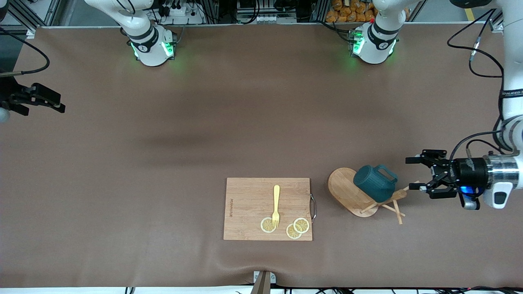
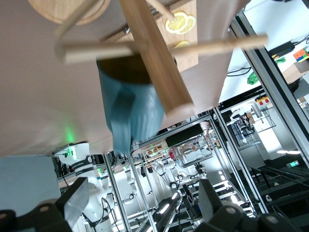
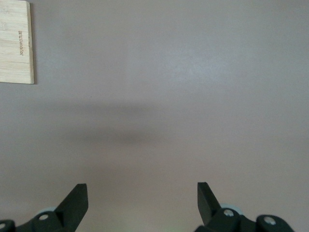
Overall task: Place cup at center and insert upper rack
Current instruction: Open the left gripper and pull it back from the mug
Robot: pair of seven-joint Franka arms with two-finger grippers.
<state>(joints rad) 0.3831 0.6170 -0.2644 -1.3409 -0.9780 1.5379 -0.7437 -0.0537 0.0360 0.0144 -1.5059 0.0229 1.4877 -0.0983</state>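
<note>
The upper rack (image 1: 346,190), a light wooden mug tree, stands upright on the table toward the left arm's end, its pegs (image 1: 395,206) pointing at my left gripper. The dark teal cup (image 1: 374,182) rests on its post. My left gripper (image 1: 410,173) is open just beside the post's peg end, apart from it. The left wrist view shows the post (image 2: 154,53) and cup (image 2: 133,104) ahead of the open left gripper (image 2: 143,198). My right gripper (image 1: 60,103) waits open at the right arm's end of the table, and the right wrist view shows nothing between the right gripper's (image 3: 142,195) fingers.
A rectangular cutting board (image 1: 245,208) lies beside the rack toward the right arm's end, with a yellow fork (image 1: 276,204) and lemon slices (image 1: 297,228) on it. Its corner (image 3: 15,41) shows in the right wrist view. A black cable (image 1: 474,53) loops near the left arm.
</note>
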